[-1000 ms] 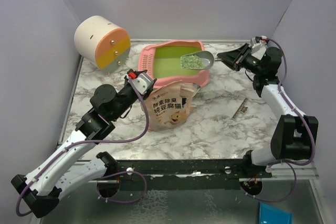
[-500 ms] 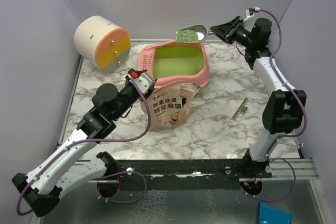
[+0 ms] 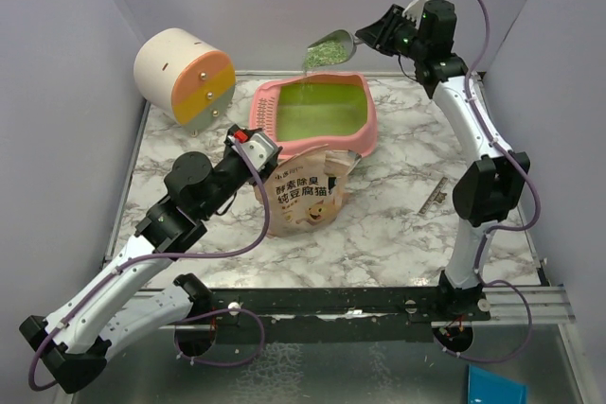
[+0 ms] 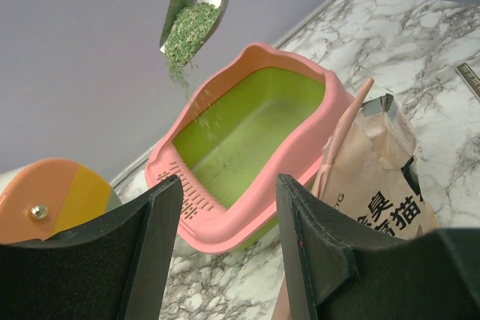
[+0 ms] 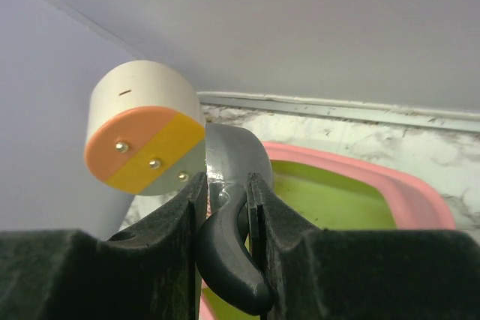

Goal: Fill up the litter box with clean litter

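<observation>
The pink litter box (image 3: 362, 144) with its lime-green basin (image 3: 322, 107) sits at the table's back middle; it also shows in the left wrist view (image 4: 225, 222). My right gripper (image 3: 374, 35) is shut on the handle of a grey scoop (image 3: 329, 48), held high above the box's far edge and tipped down. Clean litter (image 4: 187, 31) fills the scoop and a thin stream of granules falls into the basin. In the right wrist view the scoop handle (image 5: 229, 256) sits between the fingers. My left gripper (image 3: 256, 146) is open and empty beside the beige litter pouch (image 3: 305, 188).
A cream-and-orange cylinder (image 3: 185, 77) stands at the back left. A small metal strip (image 3: 434, 195) lies on the marble at the right. Purple walls close in the back and both sides.
My right arm has lifted the loaded scoop up and to the left, from just over the box to high above its far edge, and tipped it. Litter now spills out. The left arm has not moved.
</observation>
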{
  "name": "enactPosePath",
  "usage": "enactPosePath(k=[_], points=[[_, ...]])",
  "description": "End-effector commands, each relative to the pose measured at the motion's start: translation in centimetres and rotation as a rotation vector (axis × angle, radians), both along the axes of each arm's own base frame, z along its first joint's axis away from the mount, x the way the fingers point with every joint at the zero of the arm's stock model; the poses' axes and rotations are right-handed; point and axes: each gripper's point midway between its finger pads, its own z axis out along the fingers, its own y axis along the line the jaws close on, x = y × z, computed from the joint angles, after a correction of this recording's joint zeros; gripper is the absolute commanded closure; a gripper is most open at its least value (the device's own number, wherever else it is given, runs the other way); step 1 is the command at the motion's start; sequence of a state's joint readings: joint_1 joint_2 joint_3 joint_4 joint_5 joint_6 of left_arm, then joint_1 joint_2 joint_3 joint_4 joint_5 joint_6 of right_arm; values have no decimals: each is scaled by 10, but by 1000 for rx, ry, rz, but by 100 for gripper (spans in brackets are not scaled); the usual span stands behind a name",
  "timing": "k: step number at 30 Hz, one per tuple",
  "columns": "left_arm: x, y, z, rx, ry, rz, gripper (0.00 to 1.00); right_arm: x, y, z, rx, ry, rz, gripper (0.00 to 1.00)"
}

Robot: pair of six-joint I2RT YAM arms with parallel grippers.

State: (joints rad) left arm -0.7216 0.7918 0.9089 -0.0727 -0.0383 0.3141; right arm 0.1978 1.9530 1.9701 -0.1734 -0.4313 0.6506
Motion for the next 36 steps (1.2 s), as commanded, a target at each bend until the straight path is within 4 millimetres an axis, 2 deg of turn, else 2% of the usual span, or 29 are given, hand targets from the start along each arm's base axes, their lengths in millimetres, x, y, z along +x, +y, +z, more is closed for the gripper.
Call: enactPosePath(k=[1, 10, 18, 28, 32, 36], points=[[-5, 5, 15, -26, 0, 5, 44, 10, -5, 17, -157, -99, -99, 99], [-6, 5, 14, -25, 9, 1, 44, 0, -5, 33, -271, -158, -123, 99], [-8, 1, 10, 5, 34, -25, 43, -14, -18, 41, -419, -199, -154, 99], [-15, -8, 15, 9, 57, -88, 41, -32, -8, 49, -640, -304, -140, 99], [-18, -14, 11, 28, 83, -121, 40, -46, -7, 58, -650, -313, -158, 99], [-19, -17, 5, 49, 106, -138, 40, -70, -13, 68, -629, -285, -159, 99]])
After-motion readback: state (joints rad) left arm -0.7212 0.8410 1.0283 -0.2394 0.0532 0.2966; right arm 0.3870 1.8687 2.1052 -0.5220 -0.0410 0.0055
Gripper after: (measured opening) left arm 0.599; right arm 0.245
